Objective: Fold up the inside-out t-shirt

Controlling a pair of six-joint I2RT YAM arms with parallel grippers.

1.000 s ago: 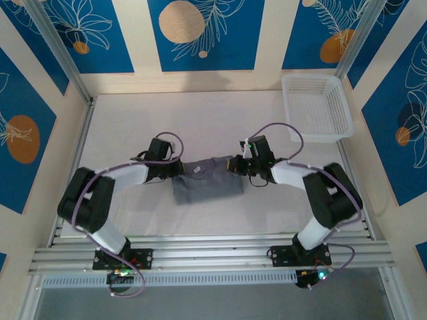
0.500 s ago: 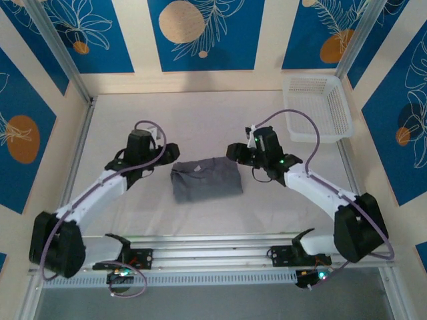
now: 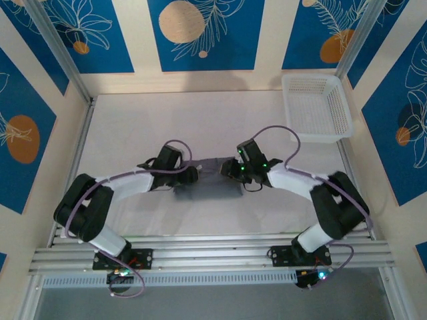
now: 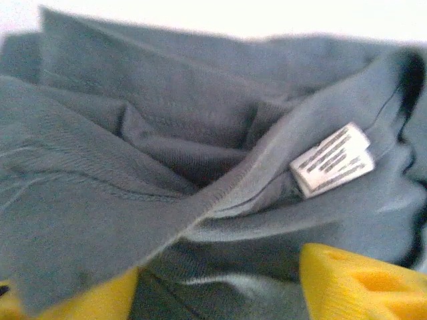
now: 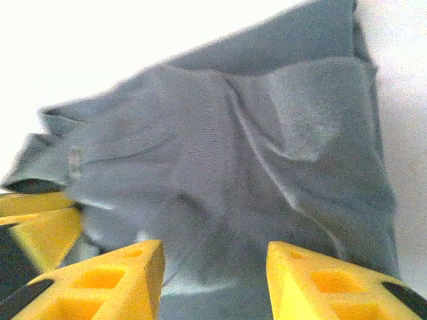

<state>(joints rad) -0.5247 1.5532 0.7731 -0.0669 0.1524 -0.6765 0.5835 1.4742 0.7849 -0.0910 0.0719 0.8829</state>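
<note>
- Near the middle of the counter (image 3: pixel 133 133), towards its front edge, the t-shirt (image 3: pixel 210 180) lies gathered into a small grey bundle, roughly rectangular, with no print showing.
- Left hand (image 3: pixel 192 175) is at the bundle's left edge and right hand (image 3: pixel 233 169) at its right edge, up by the far corner. The two face each other across the cloth, with the shirt between them.
- Left wrist view: the left hand (image 4: pixel 217 273) is released, its yellow fingers (image 4: pixel 363 280) spread well apart. Grey cloth fills the gap and a fold drapes over the finger on the left of the view. Nothing is pinched.
- Same view: a seam edge runs diagonally across the folds, and a white label (image 4: pixel 331 160) with printed lines sits on the outer face of the cloth, just above the finger on the right of the view.
- Right wrist view: the right hand (image 5: pixel 213 257) is also released, fingers (image 5: pixel 113 280) apart. The shirt spreads out ahead of them and runs into the gap between the tips. I cannot tell whether the tips touch the cloth.
- Same view: the fabric is wrinkled, with one layer lying folded over another.
- White mesh basket (image 3: pixel 317 110) sits at the far right corner of the counter, well apart from shirt and hands.
</note>
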